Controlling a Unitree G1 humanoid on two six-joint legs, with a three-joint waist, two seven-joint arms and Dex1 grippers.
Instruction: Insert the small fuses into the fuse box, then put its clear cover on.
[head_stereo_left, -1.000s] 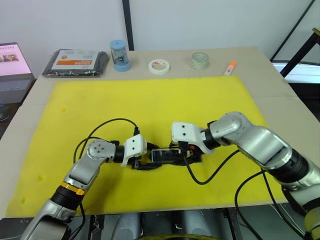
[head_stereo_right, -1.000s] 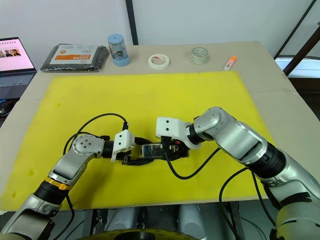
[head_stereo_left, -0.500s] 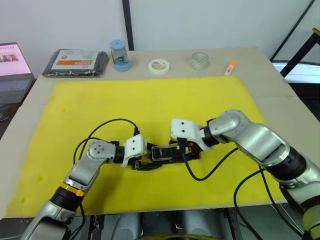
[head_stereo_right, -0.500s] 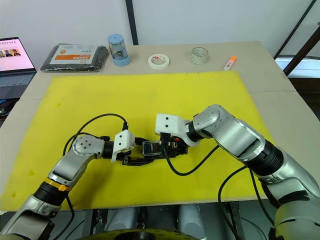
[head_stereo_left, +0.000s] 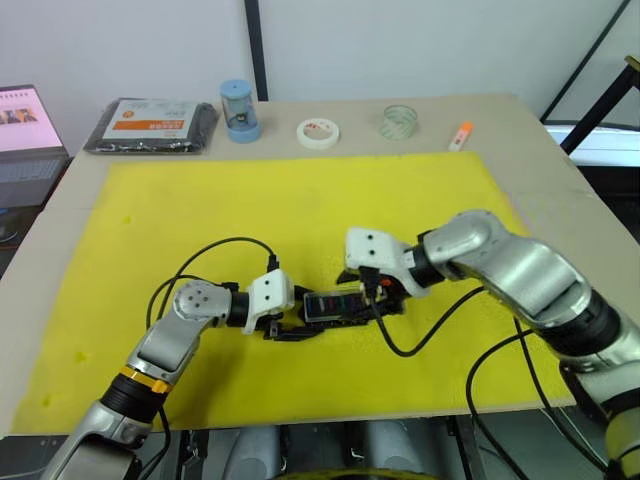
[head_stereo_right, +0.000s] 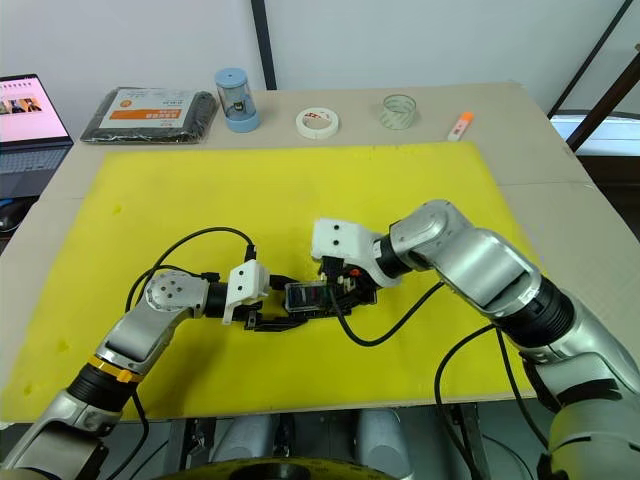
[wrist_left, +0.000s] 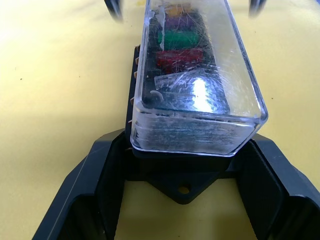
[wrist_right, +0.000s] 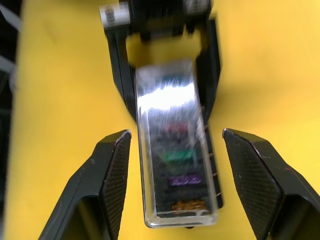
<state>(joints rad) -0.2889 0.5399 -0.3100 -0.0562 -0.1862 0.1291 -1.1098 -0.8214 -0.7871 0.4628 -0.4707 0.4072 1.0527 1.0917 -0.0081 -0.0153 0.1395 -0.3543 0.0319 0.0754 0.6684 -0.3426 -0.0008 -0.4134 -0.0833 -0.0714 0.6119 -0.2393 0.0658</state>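
In the left eye view, the fuse box (head_stereo_left: 335, 305) lies on the yellow mat (head_stereo_left: 300, 200) a little below the middle of the frame, with the clear cover (head_stereo_left: 333, 301) seated on top of it. The left gripper (head_stereo_left: 290, 325) reaches in from the lower left and meets the box's left end; the right gripper (head_stereo_left: 380, 298) sits at the box's right end. Along the top of the frame, on the bare table (head_stereo_left: 540, 170), stand a black packet (head_stereo_left: 152, 126) with an orange label, a blue cylinder (head_stereo_left: 239, 110), a white tape roll (head_stereo_left: 318, 131), a clear tape roll (head_stereo_left: 399, 122) and a small orange-tipped item (head_stereo_left: 460, 134). A laptop (head_stereo_left: 25, 125) shows at the upper left edge.

In the left wrist view, the two black fingers (wrist_left: 95, 180) rise from the bottom and press against the box's near end tab, jaws clamped on the fuse box. Through the scratched cover, the small fuses (wrist_left: 177, 47) show as red, green, purple and perhaps yellow at the top, where glare blurs it.

In the right wrist view, the right gripper's fingers (wrist_right: 112, 170) stand wide apart on either side of the covered box, touching nothing. The same coloured fuses sit in a row under the lid, in the lower middle of the frame.
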